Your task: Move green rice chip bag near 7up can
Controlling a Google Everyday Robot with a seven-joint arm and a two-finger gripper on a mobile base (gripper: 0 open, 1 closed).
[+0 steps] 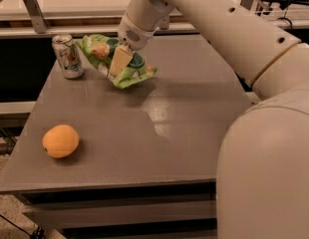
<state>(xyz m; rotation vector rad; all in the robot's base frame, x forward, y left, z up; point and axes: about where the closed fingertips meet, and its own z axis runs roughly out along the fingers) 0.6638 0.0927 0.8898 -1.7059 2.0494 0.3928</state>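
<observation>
The green rice chip bag (102,51) is a crinkly light-green pouch with a dark-green label, tilted at the table's far left. My gripper (119,61) comes down from the white arm above and is opening on the green rice chip bag, its pale finger across the pouch's middle. The bag's lower edge looks lifted just off the table. The 7up can (68,56) stands upright just left of the bag, a small gap apart.
A round orange fruit (61,141) lies near the table's front left. The grey table (164,128) has a front edge close to the camera. My large white arm (264,133) fills the right side. A rail runs behind the table.
</observation>
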